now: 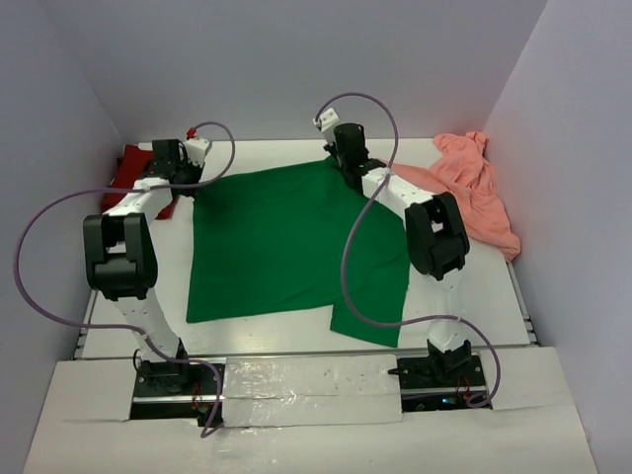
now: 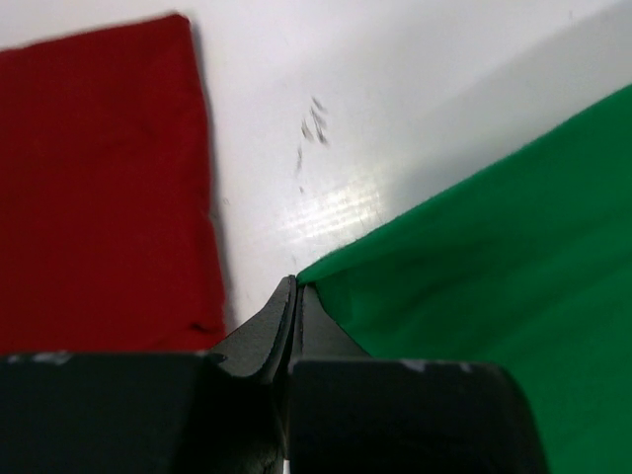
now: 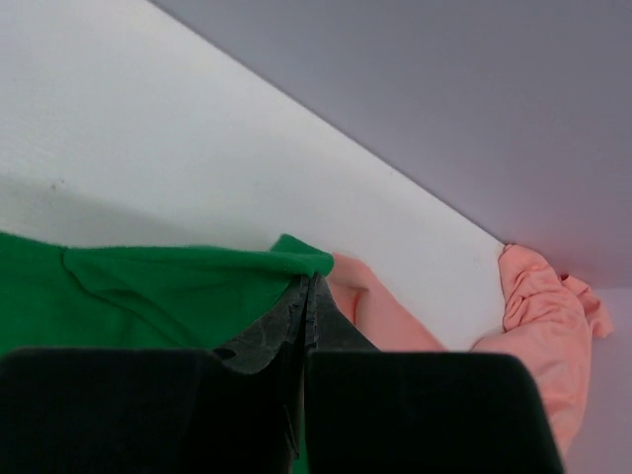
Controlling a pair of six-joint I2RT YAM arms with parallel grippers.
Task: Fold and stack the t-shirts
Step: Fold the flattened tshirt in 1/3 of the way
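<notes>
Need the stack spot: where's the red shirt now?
Top view: red shirt lies at the table's far-left corner, partly hidden by the left arm, left of the green shirt with bare table between them.

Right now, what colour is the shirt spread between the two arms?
The shirt is bright green; top view.

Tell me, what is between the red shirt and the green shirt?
Bare white table, plain in the left wrist view. The left gripper, shut on a corner of the green shirt, sits in that gap too, beside the red shirt.
</notes>
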